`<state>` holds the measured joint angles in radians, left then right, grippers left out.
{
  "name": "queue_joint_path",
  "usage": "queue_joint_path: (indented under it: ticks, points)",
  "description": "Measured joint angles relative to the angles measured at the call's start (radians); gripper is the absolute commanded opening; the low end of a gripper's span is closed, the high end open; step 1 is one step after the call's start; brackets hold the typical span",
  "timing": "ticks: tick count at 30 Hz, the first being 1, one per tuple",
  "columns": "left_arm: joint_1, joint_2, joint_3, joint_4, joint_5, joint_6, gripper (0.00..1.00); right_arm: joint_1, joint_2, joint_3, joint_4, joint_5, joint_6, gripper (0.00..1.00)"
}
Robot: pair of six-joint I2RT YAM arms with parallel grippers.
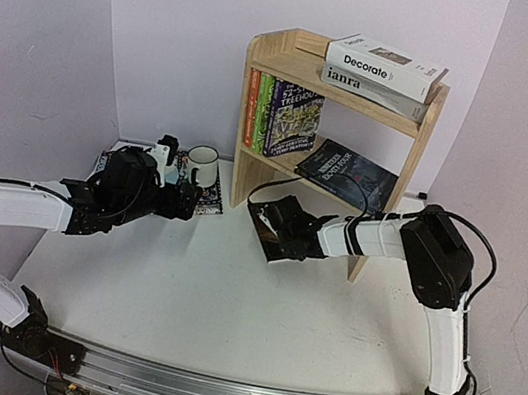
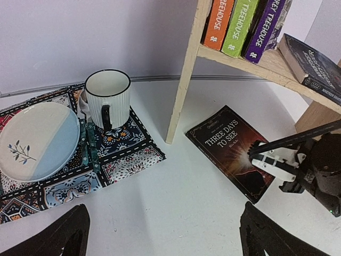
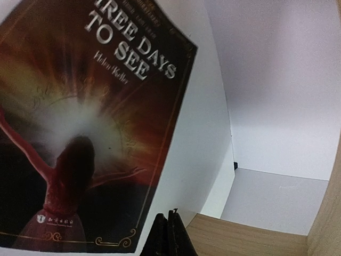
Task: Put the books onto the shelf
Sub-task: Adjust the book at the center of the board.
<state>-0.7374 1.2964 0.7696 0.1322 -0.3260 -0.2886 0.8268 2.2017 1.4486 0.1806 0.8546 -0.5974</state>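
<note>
Three Days to See (image 2: pixel 229 149) lies flat before the shelf (image 1: pixel 259 106); the right gripper (image 3: pixel 169 224), fingers together at its edge, likely must pry it up, while the left gripper (image 2: pixel 162 230) gapes.

Clad in white shells with black joints on left arm (image 1: pixel 9 206) and right arm (image 1: pixel 379 239). Strung with looping black cables (image 1: pixel 480 246). Tipped with matte black fingers (image 2: pixel 58 237) on the left gripper (image 2: pixel 164 213).

- three Treehouse paperbacks (image 2: pixel 238 26)
- one each of Decorate (image 1: pixel 385 66), ianra (image 1: pixel 373 91), Nineteen Eighty-Four (image 1: pixel 347 171) and Three Days to See (image 2: pixel 229 146), so that's seven in all
- one pine shelf (image 1: pixel 291 48)
- one mug (image 2: pixel 108 96), one plate (image 2: pixel 37 140), one patterned placemat (image 2: pixel 128 160)
</note>
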Motion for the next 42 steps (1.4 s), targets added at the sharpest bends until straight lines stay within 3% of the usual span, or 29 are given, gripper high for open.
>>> queue_joint_path:
  ticks: [8,20,30,38,42]
  points:
    - [0.006,0.001,0.0,0.0,0.001,0.0,0.99,-0.03,0.099,0.086,-0.053,0.012,-0.044,0.0]
    - [0.008,0.003,0.0,0.0,0.008,0.0,0.99,-0.114,0.125,0.209,-0.168,-0.091,-0.024,0.0]
    - [0.013,0.005,0.0,0.0,0.01,0.0,0.99,-0.147,0.164,0.28,-0.337,-0.272,-0.019,0.0]
    - [0.015,0.038,0.0,0.0,0.023,0.0,1.0,-0.116,0.135,0.254,-0.363,-0.339,-0.025,0.0]
    - [0.017,0.073,0.0,0.0,0.04,-0.008,1.0,-0.059,0.066,0.148,-0.335,-0.369,-0.015,0.01]
